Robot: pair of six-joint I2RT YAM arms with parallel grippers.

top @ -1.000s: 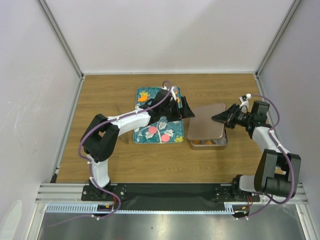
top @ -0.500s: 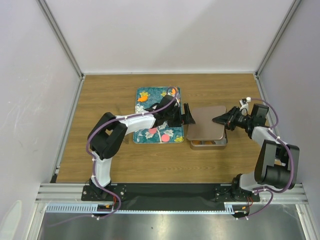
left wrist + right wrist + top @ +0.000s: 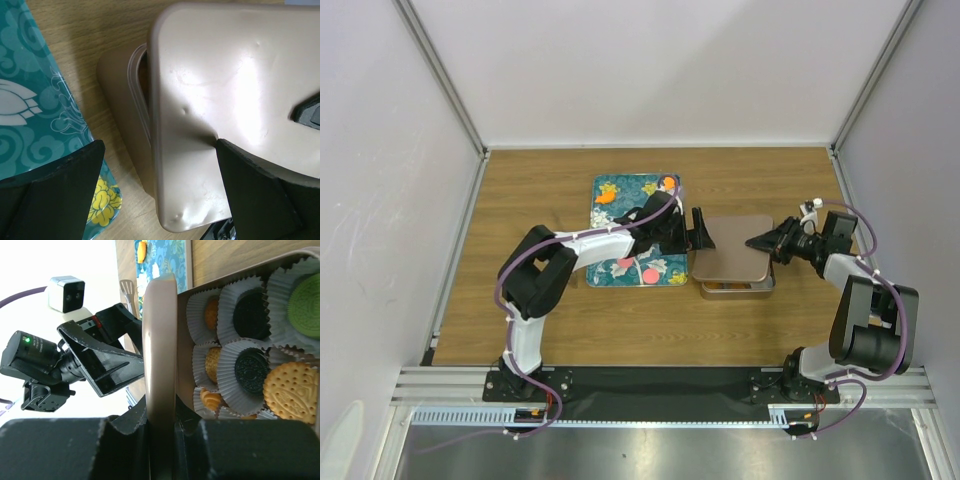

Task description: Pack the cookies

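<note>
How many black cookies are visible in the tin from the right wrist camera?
2. One black cookie sits in a paper cup beside the green cookie; the other sits directly below it. The lid may hide more.

The lid (image 3: 730,250) overlies the tin (image 3: 738,291). At its 9 o'clock edge: left end effector (image 3: 700,232); at 3 o'clock: right end effector (image 3: 756,243).

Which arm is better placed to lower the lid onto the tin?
Right: the right fingers clamp the lid over the tin, while the left fingers are open beside it.
</note>
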